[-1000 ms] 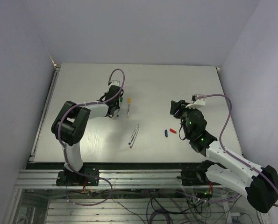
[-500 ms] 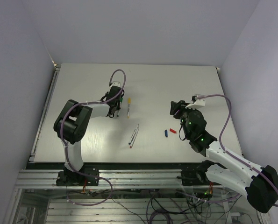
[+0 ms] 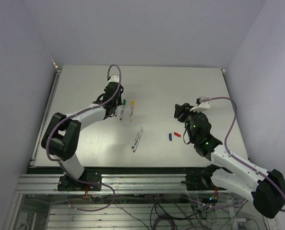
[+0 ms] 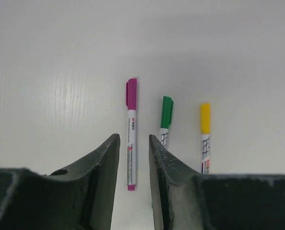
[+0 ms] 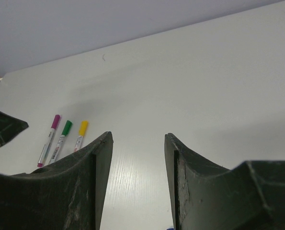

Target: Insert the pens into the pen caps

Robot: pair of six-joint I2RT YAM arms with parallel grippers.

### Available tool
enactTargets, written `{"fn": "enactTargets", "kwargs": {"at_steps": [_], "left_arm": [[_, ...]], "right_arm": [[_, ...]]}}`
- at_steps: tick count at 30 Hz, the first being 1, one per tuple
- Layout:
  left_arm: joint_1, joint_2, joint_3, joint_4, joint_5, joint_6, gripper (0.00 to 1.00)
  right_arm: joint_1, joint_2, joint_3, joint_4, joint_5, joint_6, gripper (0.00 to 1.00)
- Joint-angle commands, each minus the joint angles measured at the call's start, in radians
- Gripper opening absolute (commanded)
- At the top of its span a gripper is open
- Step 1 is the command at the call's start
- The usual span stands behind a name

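On the table [image 3: 85, 81], three caps already filled: purple cap [image 4: 131, 92], green cap [image 4: 166, 111] and yellow cap [image 4: 205, 118]. Each seated on the end of its own white pen, side by side but apart, capped ends toward the far wall. Nearer the middle, two bare pens [image 3: 138, 139], close together and almost parallel, with no caps on. To their right, empty and loose on the table: blue cap [image 3: 170, 136] and red cap [image 3: 177, 134], just beside each other.

For the left gripper [image 4: 132, 139]: hangs over the purple-capped pen [image 4: 131, 148] with jaws parted, the barrel showing between the fingers in the wrist view, gripping nothing. For the right gripper [image 5: 137, 139]: hovers near the red cap, jaws parted, nothing between them.

Against a second ago: left gripper no longer low and pinched at the purple-capped pen, but let go and lifted, with the arm stretched farther up the table. Purple-capped pen now flat beside the green one. Right arm, bare pens, blue cap and red cap unmoved.
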Motion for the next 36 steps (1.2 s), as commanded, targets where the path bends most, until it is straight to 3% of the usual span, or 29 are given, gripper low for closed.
{"fn": "enactTargets", "kwargs": {"at_steps": [1,7,20,36], "left_arm": [[-0.001,-0.082,-0.063,-0.002,0.081,-0.017,0.4],[-0.047,-0.147,-0.148,-0.016,0.195,-0.027,0.4],[-0.373,-0.166,-0.254,-0.054,0.165,-0.071,0.4],[-0.462,-0.159,-0.293,-0.121,0.094,-0.072,0.4]], "right_arm": [[0.0,0.007,0.003,-0.044,0.034,0.026,0.47],[0.0,0.054,0.031,-0.178,0.052,0.063,0.47],[-0.003,0.042,0.003,-0.258,0.046,0.109,0.47],[-0.004,0.038,-0.043,-0.255,0.021,0.147,0.47]]}}
